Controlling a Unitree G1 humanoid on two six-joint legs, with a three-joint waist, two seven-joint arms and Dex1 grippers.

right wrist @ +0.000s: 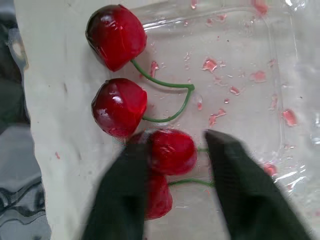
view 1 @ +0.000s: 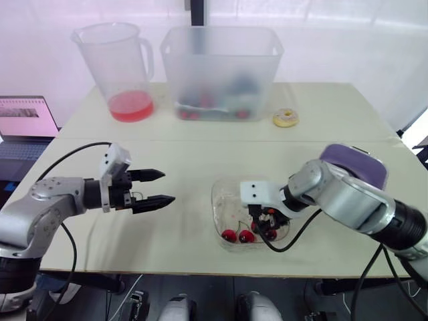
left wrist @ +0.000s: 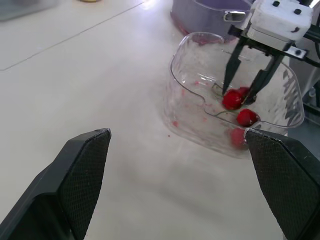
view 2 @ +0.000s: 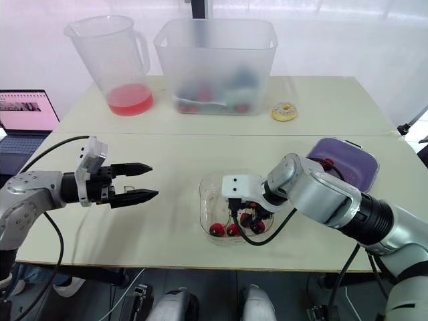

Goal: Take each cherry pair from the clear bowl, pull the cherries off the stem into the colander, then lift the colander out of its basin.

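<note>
- Now the right gripper [left wrist: 236, 96] is reaching into the bowl [view 1: 218, 195] at lower centre, its fingers parted and straddling one cherry [right wrist: 170, 151].
- Ideally it should be closing lightly on the thin green stem [right wrist: 192, 182], not the glossy round fruit.
- Left gripper [view 1: 166, 187] is hovering open over the matte bench [view 1: 200, 154], centre left.
- Bowl is looking thin, clear and juice-flecked.

Bright diffuse backlight; soft shadows; glints on the clear bowl [left wrist: 182, 100]
</note>
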